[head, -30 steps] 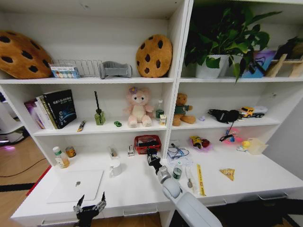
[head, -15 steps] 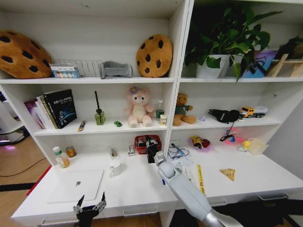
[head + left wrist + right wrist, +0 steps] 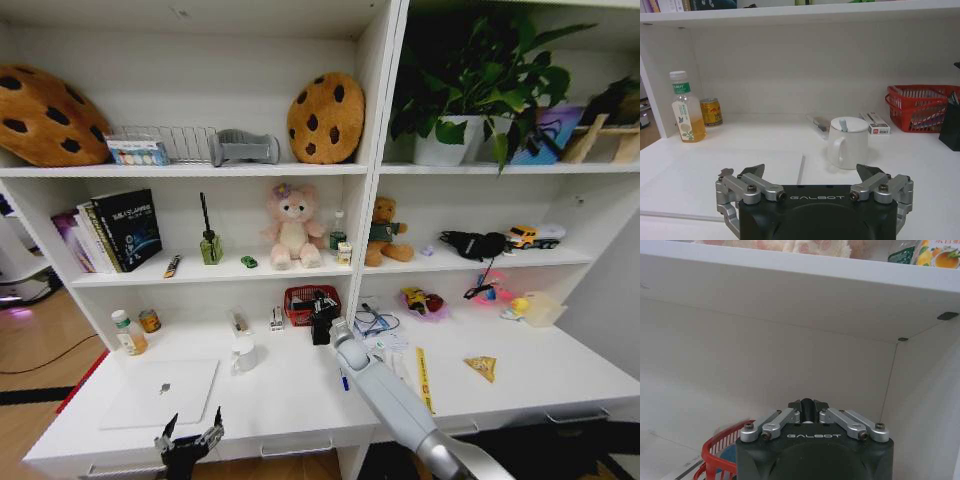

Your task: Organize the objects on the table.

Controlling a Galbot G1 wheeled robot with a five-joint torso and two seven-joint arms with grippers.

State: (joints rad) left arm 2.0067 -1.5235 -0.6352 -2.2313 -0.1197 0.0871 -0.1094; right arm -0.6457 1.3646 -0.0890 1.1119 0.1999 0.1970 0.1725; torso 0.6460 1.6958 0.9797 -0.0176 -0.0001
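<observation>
Right gripper (image 3: 322, 312) is hanging right over the red basket (image 3: 303, 305) at the back of the table (image 3: 290, 390), fingers pinched together on something small and dark; can't tell what it is. Left gripper (image 3: 188, 437) is sitting at the table's front edge with its fingers spread, nothing in them. The laptop (image 3: 160, 392) is lying flat at the left of the table, and a mug (image 3: 847, 142) is standing just beside the laptop.
</observation>
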